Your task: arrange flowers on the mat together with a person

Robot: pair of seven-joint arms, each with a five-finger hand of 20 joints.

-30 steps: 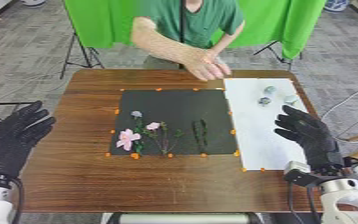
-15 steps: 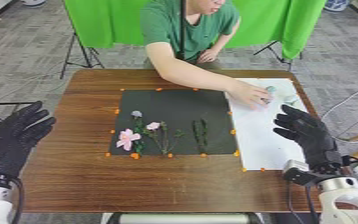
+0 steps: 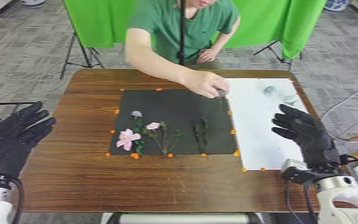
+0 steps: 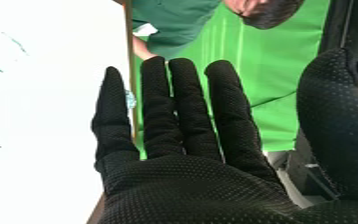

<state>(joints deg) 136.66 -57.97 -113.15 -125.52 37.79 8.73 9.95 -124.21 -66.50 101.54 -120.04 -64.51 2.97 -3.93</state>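
A person's hand (image 3: 204, 82) pinches a small flower (image 3: 221, 93) over the black mat's (image 3: 171, 107) far right corner; the left hand (image 3: 14, 142) and right hand (image 3: 310, 134) have straight, loosely parted fingers.

In the head view we see a brown wooden table (image 3: 78, 185). We note a black mat (image 3: 175, 107) lying towards 12 o'clock of its centre; along the mat's 3 o'clock side, we find a long white sheet (image 3: 260, 132). We observe orange pieces (image 3: 135, 156) around the mat and at the sheet's 6 o'clock end.
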